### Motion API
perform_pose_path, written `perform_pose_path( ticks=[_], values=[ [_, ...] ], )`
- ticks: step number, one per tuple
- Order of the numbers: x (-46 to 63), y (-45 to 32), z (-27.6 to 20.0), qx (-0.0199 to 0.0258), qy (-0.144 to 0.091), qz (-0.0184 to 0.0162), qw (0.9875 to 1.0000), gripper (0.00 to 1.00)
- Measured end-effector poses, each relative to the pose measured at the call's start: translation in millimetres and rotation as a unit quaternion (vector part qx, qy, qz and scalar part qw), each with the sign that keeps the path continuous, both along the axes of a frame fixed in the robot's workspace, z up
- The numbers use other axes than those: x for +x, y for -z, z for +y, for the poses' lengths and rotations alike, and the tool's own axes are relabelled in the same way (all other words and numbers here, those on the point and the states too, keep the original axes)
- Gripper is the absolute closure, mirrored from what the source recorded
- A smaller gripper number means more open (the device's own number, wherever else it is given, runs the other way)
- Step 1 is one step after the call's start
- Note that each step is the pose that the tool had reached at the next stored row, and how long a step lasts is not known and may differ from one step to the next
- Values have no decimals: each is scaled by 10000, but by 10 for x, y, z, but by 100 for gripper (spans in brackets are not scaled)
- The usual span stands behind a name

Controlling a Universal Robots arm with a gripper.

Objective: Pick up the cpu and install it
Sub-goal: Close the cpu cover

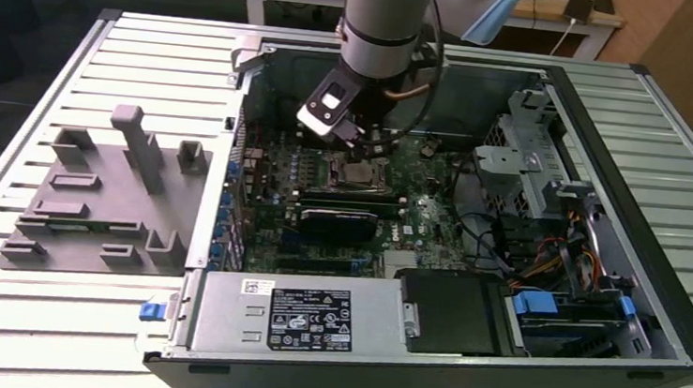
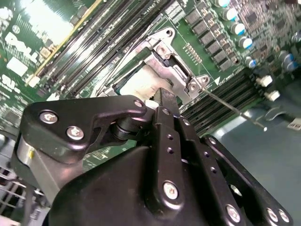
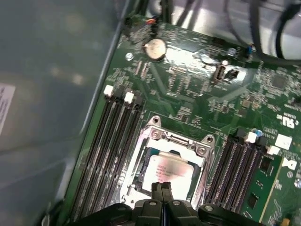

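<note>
The cpu (image 3: 170,170) is a silvery square chip lying flat in the metal-framed socket (image 3: 181,140) of the green motherboard (image 1: 317,238), inside the open computer case. It also shows pale in the second wrist view, cpu (image 2: 137,81), just beyond the fingertips. My gripper (image 3: 162,189) hangs straight over the chip's near edge with its two black fingers (image 2: 165,101) pressed together and nothing between them. In the exterior view the gripper (image 1: 360,154) sits low inside the case over the socket (image 1: 356,171). Whether the fingertips touch the chip is hidden.
Black memory slots (image 3: 110,150) run along both sides of the socket. A thin socket lever (image 2: 230,106) sticks out beside the frame. A grey fixture block (image 1: 108,197) lies on the slatted table at the exterior view's left. The power supply (image 1: 298,317), drive cage (image 1: 537,164) and cables (image 1: 555,255) crowd the case.
</note>
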State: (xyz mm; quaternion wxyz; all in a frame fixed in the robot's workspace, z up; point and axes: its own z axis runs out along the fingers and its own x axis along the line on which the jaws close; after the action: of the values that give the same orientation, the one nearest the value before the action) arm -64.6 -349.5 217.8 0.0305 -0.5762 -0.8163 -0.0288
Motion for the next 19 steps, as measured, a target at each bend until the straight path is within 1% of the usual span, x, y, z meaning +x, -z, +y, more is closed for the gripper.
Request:
perform_pose_path(
  ticks=[2, 5, 6, 7, 9, 11, 14, 17, 19],
  values=[
    [0, 1, 0, -2, -185, 0, 9998, 89],
    [0, 2, 0, -5, -455, 0, 9990, 89],
    [0, 2, 0, -6, -550, 0, 9985, 89],
    [0, 2, 0, -8, -694, 0, 9976, 89],
    [0, 3, 0, -9, -874, 0, 9962, 89],
    [0, 4, 0, -10, -1055, 0, 9944, 89],
    [0, 6, 0, -11, -1328, 0, 9911, 89],
    [0, 8, 0, -12, -1595, -1, 9872, 89],
    [0, 10, 0, -14, -1777, 0, 9841, 89]
  ],
)
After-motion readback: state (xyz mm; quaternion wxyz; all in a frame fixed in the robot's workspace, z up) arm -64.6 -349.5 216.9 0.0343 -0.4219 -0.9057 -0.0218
